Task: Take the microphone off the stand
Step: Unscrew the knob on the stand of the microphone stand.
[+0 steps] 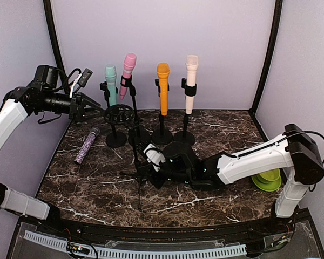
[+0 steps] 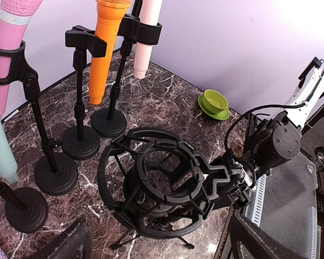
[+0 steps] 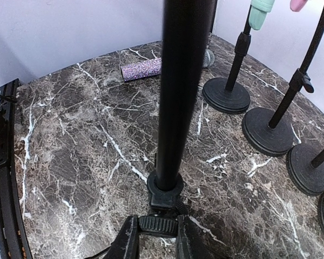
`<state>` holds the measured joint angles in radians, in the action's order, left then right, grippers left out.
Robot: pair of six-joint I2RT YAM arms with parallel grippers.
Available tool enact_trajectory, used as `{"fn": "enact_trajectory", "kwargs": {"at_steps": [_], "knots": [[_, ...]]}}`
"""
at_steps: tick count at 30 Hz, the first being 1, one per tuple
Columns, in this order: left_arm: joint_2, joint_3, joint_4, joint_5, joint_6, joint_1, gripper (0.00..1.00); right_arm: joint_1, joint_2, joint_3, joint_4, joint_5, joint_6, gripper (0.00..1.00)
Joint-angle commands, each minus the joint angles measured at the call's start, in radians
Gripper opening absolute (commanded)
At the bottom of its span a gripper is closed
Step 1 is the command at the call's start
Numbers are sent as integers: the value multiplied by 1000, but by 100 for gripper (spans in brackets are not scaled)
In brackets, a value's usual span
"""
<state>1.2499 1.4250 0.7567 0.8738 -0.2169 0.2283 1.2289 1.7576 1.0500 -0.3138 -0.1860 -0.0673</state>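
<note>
Teal, pink, orange and cream microphones stand upright in clips on round-based stands along the back. A purple glitter microphone lies flat on the table at the left. A black tripod stand carries an empty ring-shaped shock mount. My left gripper hangs open just left of that mount, nothing between its fingers. My right gripper is low at the tripod's foot, both fingers pressed against the ribbed knob under the pole.
Green bowls sit stacked at the right edge of the marble table. The round stand bases crowd the back, close to the tripod's legs. Purple walls close in behind and on both sides.
</note>
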Motion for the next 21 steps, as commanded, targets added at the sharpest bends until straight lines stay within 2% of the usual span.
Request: {"fn": "enact_trajectory", "kwargs": {"at_steps": [1, 5, 10, 21], "knots": [[-2, 16, -6, 17, -7, 4, 90, -5, 1, 34, -31, 27, -31, 10], [-1, -1, -10, 15, -11, 4, 90, -16, -1, 32, -44, 78, -86, 7], [0, -10, -16, 18, -9, 4, 90, -45, 9, 24, -78, 217, -182, 3], [4, -29, -25, 23, -24, 5, 90, -114, 20, -1, -116, 437, -316, 2]]}}
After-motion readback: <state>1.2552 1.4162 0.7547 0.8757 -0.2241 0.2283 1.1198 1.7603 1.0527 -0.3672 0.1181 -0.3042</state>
